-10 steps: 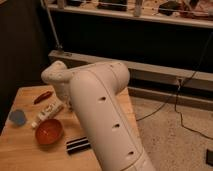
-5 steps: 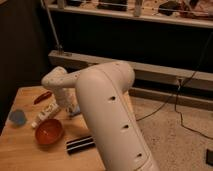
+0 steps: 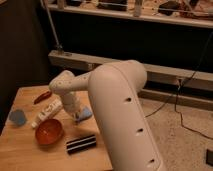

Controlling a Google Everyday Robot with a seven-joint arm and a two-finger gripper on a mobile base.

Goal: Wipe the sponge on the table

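Sweep of the white arm (image 3: 117,105) across the desk (image 3: 20,155): over the last second the wrist has swung nearly level, keeping the fingers (image 3: 76,116) low over the planks. The fingers are closed narrow. The light-blue sponge (image 3: 85,114) shows right at their tip, on the side away from the orange bowl (image 3: 48,131); whether it is clamped cannot be told. By this reading the sponge is low over the wood, not yet down on it. The striped block (image 3: 81,143) lies just camera-side of the fingers.
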